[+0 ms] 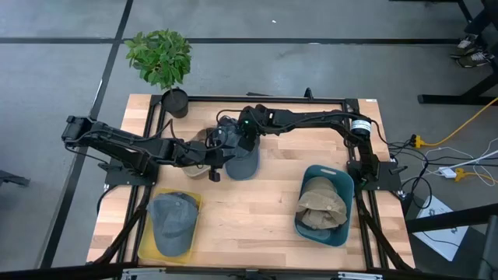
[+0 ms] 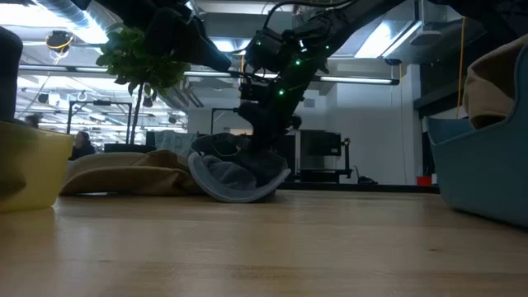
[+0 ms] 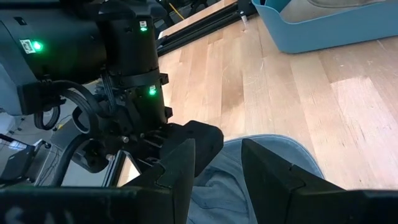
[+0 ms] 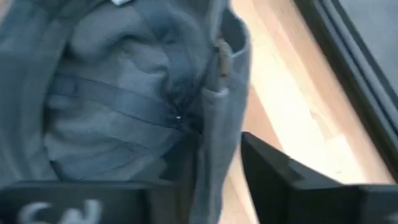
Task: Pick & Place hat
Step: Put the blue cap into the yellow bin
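Observation:
A grey-blue cap (image 1: 243, 162) lies in the middle of the table and rests there on its crown and brim (image 2: 235, 177). My right gripper (image 1: 237, 140) reaches across from the right and is closing on the cap's rim; its wrist view looks into the cap's inside (image 4: 112, 93). My left gripper (image 1: 212, 165) is at the cap's left side. It is open, and its fingers (image 3: 180, 162) stand well above wrinkled cap cloth (image 3: 214, 190). They do not touch it. My right gripper (image 4: 217, 162) is closing on the cap's back rim (image 4: 211, 137), below the strap buckle (image 4: 221, 50). One finger is inside the cap, hidden by the cloth, and the other (image 4: 273, 180) is outside. It comes from above. The cap stays on the table (image 2: 247, 196).
A tan hat (image 1: 201, 138) lies flat to the left of the cap. A yellow tray (image 1: 148, 249) at the near left holds another grey cap (image 1: 173, 222). A blue bin (image 1: 342, 175) at the near right holds tan hats. A potted plant (image 1: 159, 58) stands at the far left corner.

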`<state>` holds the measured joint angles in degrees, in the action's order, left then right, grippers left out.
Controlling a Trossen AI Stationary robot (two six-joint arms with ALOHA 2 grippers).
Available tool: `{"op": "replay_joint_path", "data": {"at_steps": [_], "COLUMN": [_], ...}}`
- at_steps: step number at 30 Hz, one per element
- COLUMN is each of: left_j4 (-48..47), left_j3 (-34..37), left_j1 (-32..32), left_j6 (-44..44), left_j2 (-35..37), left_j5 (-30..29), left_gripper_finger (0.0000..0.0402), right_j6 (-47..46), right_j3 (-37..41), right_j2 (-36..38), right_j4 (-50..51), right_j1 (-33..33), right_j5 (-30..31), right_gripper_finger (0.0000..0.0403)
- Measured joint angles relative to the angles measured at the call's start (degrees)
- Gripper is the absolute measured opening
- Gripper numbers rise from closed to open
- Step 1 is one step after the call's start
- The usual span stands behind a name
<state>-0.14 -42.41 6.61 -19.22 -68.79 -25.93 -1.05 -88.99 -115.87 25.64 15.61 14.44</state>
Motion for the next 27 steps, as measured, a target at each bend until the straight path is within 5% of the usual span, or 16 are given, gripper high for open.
{"op": "replay_joint_path", "data": {"at_steps": [6,14,27], "left_j4": [0.0,-0.1,-4.8], "left_j3": [0.0,0.0,0.0], "left_j1": [0.2,4.8,11.1], "left_j6": [0.4,-2.5,1.0], "left_j2": [0.0,3.2,11.0], "left_j5": [0.1,-5.6,-11.9], "left_gripper_finger": [0.0127,0.0127,0.0127], "right_j6": [0.1,4.0,17.1], "right_j3": [0.0,0.0,0.1], "right_j2": [0.0,1.7,15.4], "right_j4": [0.0,2.7,9.0], "right_j1": [0.0,-2.2,-6.8], "right_j5": [1.6,13.2,20.4], "right_gripper_finger": [0.0017,0.0008,0.0007]}}
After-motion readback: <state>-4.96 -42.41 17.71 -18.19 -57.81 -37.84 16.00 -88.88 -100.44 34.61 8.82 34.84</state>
